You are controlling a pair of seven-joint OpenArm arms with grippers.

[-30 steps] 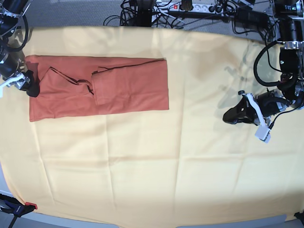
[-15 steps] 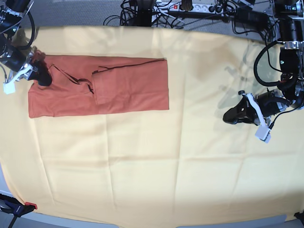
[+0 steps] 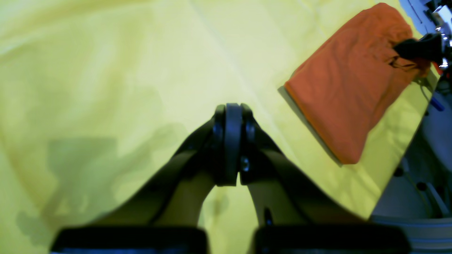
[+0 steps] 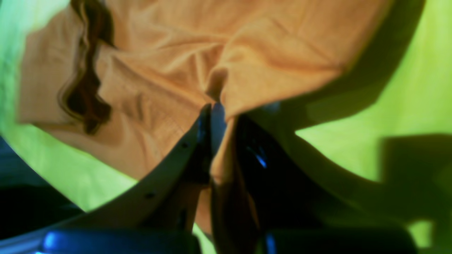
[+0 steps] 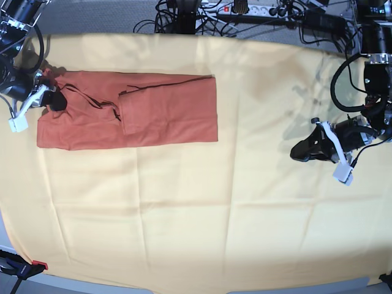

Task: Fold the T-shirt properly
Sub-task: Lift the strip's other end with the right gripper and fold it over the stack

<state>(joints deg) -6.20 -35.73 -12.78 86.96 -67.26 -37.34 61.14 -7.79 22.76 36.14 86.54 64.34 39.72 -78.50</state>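
- The shirt (image 5: 128, 110) lies as a long band at the far left of the yellow cloth (image 5: 196, 214).
- Right gripper (image 4: 220, 109) is pinched on the shirt's left end.
- Left gripper (image 3: 231, 141) is clenched empty, well apart on the right.
- Judgement: lift low and carry the end evenly rightward so the edges align.

The T-shirt (image 5: 141, 110) is matt, soft woven cloth in rust-orange, with fine creases in the right wrist view. The pale yellow cloth (image 5: 196, 214) covering the counter is matt fabric, smooth apart from shallow fold lines. The left pincer (image 3: 229, 116) is black plastic with a dull sheen and small metal screws. The right pincer (image 4: 219, 116) shows dark, slightly glossy plastic fingers.
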